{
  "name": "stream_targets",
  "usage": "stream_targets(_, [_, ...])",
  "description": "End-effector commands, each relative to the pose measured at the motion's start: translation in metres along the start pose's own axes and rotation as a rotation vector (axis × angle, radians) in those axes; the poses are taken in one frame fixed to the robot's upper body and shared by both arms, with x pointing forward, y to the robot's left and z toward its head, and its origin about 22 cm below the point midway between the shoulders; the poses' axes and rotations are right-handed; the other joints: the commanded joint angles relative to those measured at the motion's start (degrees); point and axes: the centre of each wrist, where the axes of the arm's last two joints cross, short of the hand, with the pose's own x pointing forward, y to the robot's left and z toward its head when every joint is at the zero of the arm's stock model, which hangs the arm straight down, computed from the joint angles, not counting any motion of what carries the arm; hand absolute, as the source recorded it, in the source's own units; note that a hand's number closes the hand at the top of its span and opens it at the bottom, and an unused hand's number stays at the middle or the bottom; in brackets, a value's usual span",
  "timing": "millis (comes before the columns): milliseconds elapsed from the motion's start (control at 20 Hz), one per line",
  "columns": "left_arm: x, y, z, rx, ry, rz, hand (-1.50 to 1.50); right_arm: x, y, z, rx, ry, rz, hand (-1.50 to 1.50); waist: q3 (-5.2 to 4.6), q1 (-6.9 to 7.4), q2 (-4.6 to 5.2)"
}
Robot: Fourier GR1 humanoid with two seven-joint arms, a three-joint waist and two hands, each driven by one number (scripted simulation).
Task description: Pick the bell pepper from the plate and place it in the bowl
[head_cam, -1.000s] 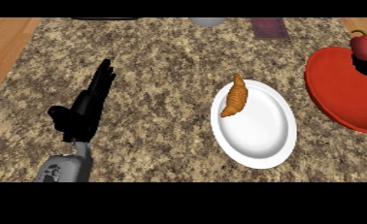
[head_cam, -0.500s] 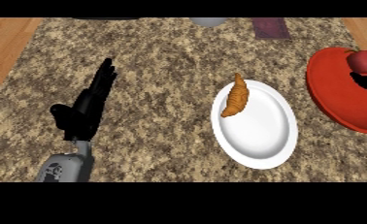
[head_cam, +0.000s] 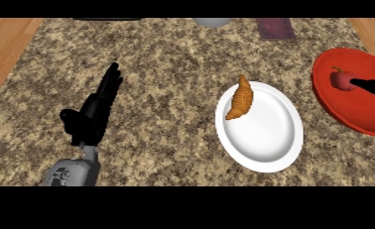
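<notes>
The bell pepper (head_cam: 342,80), small, red, round with a short stem on top, sits over the red round bowl (head_cam: 338,106) at the right edge of the counter; I can't tell whether it rests on the bowl's floor or hangs just above it. Right hand (head_cam: 364,84): only a black tip shows, coming in from the right edge and touching the pepper's right side; can't tell whether its fingers are closed on it. The white oval plate (head_cam: 264,139) lies just left of the bowl, apart from it, on the speckled brown granite counter (head_cam: 168,69). 1 orange, curved, tapered croissant (head_cam: 240,98) lies on the plate's upper-left part, its pointed end over the rim. Left hand (head_cam: 95,110) is well left of the plate, black fingers straight and together, pointing up the counter, thumb out to the left, holding nothing, its grey forearm (head_cam: 72,172) entering from the lower edge. At the far edge: a grey round object (head_cam: 212,22) and a dark purple flat rectangle (head_cam: 275,28).
</notes>
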Motion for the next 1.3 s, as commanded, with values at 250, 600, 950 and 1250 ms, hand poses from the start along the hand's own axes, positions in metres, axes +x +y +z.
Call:
stream_targets(250, [-0.006,0.006,-0.005,0.018,-0.007,0.006,0.0,0.008,-0.045,-0.007,-0.196,-0.053,-0.211,-1.5,-0.1,-0.71,-0.25])
stream_targets(600, [0.019,0.006,-0.006,0.013,0.001,-0.011,0.0,-0.033,-0.089,0.028,-0.158,0.0,-0.398,-1.5,-0.07,-1.21,-0.44])
stream_targets(950, [0.0,0.002,0.01,0.028,0.001,-0.006,0.0,-0.048,-0.114,0.06,-0.074,-0.02,-0.48,-1.5,-0.12,-1.09,-0.46])
stream_targets(1250, [0.002,0.006,0.001,0.019,0.006,-0.011,0.0,-0.08,-0.123,0.083,-0.044,-0.056,-0.482,-1.5,-0.07,-0.65,-0.25])
